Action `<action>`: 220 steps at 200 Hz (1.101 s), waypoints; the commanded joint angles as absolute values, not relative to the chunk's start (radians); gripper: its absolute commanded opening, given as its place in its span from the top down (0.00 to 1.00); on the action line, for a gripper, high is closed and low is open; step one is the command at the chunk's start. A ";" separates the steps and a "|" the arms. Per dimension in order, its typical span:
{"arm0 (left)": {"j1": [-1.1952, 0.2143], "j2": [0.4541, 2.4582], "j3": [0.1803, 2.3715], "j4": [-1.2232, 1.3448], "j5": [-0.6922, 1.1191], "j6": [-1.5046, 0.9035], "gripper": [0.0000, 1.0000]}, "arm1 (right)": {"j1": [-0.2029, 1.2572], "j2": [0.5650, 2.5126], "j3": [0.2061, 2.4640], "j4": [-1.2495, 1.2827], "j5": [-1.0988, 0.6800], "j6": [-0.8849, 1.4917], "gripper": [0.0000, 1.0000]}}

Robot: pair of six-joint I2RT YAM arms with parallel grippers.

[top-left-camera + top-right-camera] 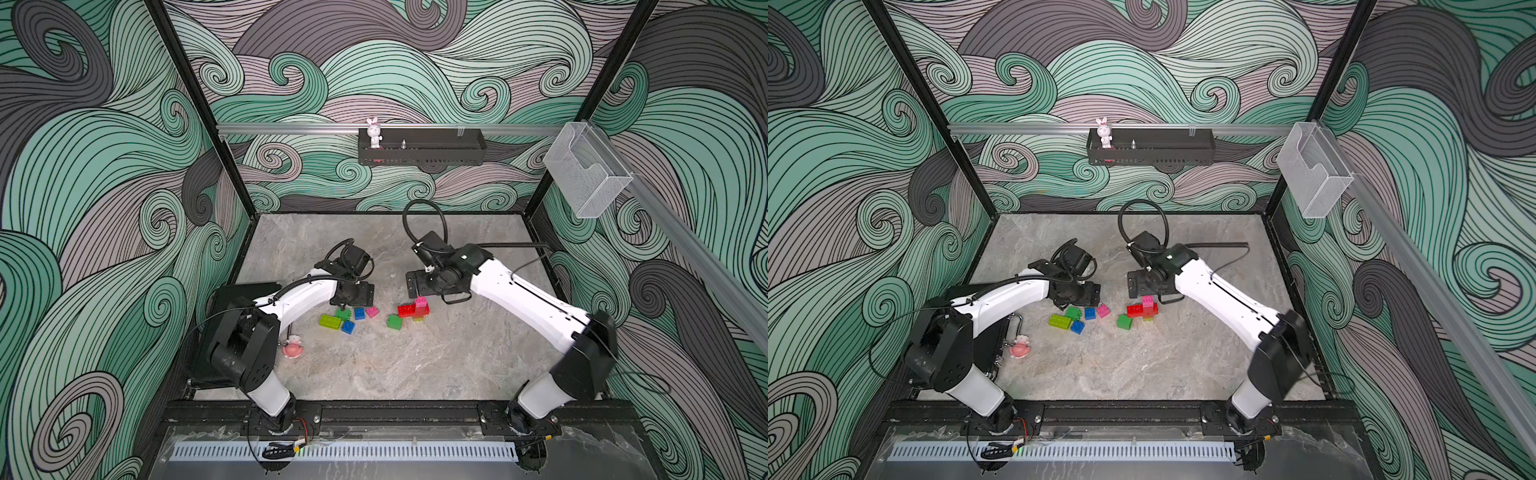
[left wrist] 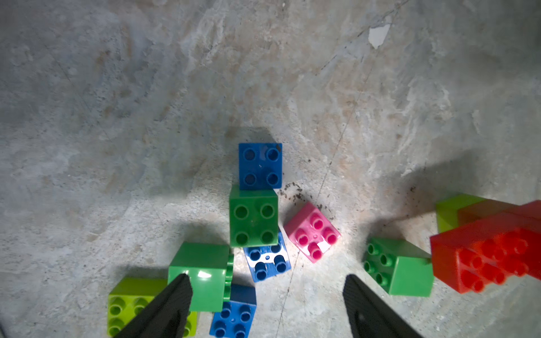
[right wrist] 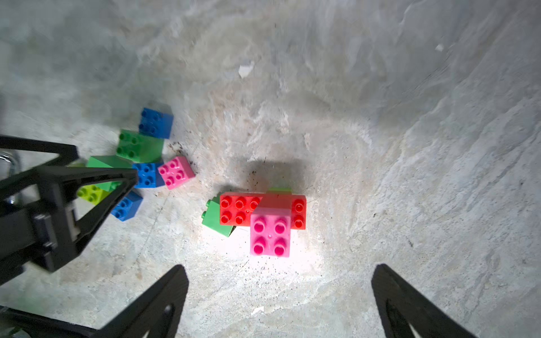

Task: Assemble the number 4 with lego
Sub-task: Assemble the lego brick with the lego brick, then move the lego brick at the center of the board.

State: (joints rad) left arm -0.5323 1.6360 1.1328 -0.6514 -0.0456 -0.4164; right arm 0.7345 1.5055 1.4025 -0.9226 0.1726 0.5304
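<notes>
Lego bricks [image 1: 359, 313] lie in two heaps on the tabletop [image 1: 415, 365]. Left fingers [image 2: 172, 304] and right fingers [image 3: 152, 304] are spread wide, holding nothing.

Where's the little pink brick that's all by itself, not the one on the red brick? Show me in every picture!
In a top view: the loose pink brick lies mid-table, between the blue brick and the red brick.
In a top view: same spot.
Left wrist view: in it, beside the blue brick.
Right wrist view: in it, beside the blue brick.
Shared landmark: that blue brick next to it.
</notes>
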 commanded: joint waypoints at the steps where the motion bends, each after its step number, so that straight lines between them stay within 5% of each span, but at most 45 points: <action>1: -0.526 1.684 1.169 -0.644 -0.102 -0.357 0.20 | 0.726 1.373 1.266 -0.756 0.284 0.523 0.01; 73: -0.525 1.766 1.145 -0.552 -0.103 -0.296 0.41 | 0.703 1.069 0.944 -0.498 0.327 0.467 0.01; 118: -0.526 1.810 1.143 -0.528 -0.103 -0.287 0.49 | 0.701 1.037 0.799 -0.314 0.152 0.415 0.01; 220: -0.532 1.835 1.091 -0.412 -0.037 -0.251 0.73 | 0.702 1.042 0.723 -0.283 0.160 0.360 0.01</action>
